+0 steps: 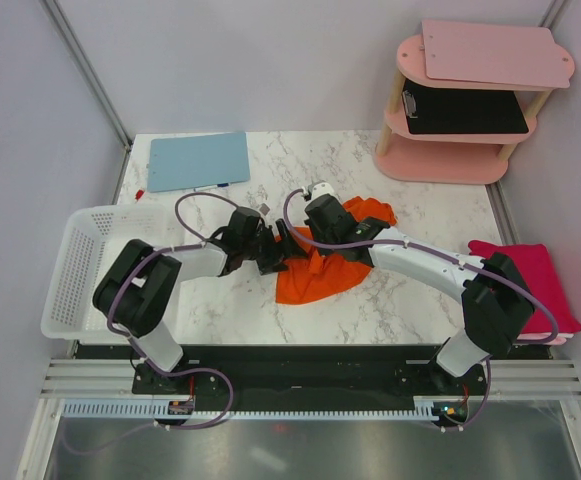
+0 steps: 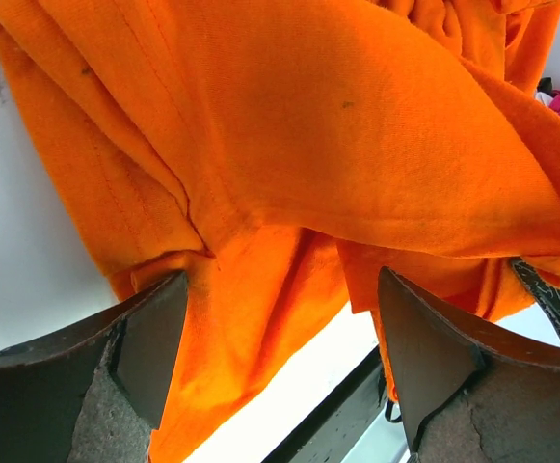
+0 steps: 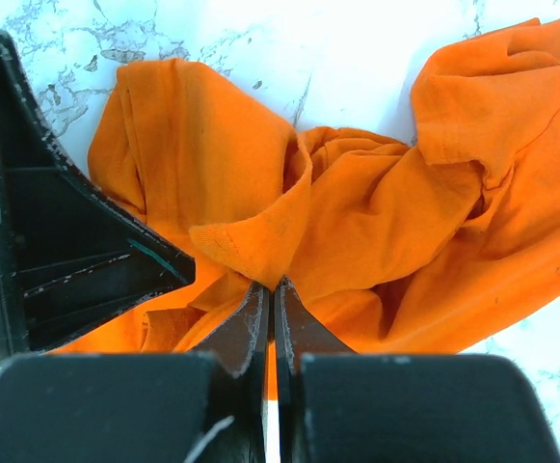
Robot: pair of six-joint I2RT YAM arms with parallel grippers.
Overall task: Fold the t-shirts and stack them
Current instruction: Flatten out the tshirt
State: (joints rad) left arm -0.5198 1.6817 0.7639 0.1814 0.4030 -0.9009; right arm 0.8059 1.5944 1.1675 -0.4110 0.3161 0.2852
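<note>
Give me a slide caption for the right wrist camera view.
Right tool pinched shut on a fold of the crumpled orange t-shirt on the marble table.

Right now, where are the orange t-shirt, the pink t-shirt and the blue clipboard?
orange t-shirt [image 1: 315, 282]: top view, its lower part lying on the table.
pink t-shirt [image 1: 550, 278]: top view, middle of its visible cloth.
blue clipboard [image 1: 198, 160]: top view, centre of its board.
</note>
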